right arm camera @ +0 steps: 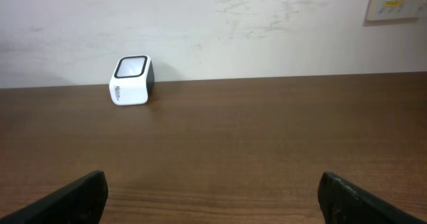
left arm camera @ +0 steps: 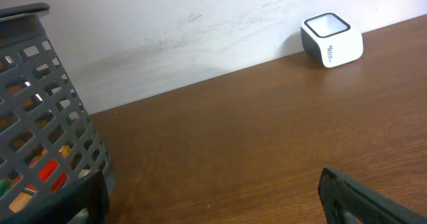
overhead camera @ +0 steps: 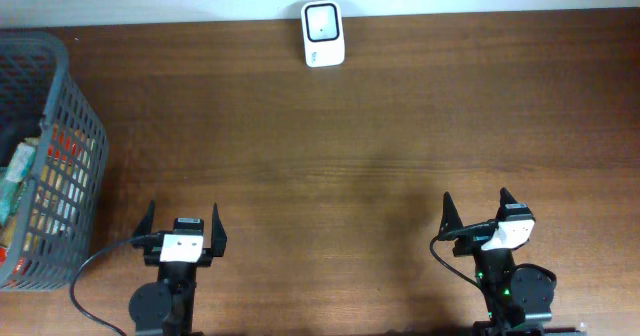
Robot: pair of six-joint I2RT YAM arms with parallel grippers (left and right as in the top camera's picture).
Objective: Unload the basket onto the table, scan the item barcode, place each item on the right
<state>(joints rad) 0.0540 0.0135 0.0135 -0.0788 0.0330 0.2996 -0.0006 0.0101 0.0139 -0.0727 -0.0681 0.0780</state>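
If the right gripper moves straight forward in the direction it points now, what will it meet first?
Probably nothing on the table: the way ahead of the right gripper looks free up to the wall. The scanner stands left of that line, though depth is hard to judge.

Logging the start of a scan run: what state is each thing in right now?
left gripper: open, empty.
right gripper: open, empty.
scanner: at the table's far edge, window facing up, nothing over it.
basket: upright at the left, holding packaged items.
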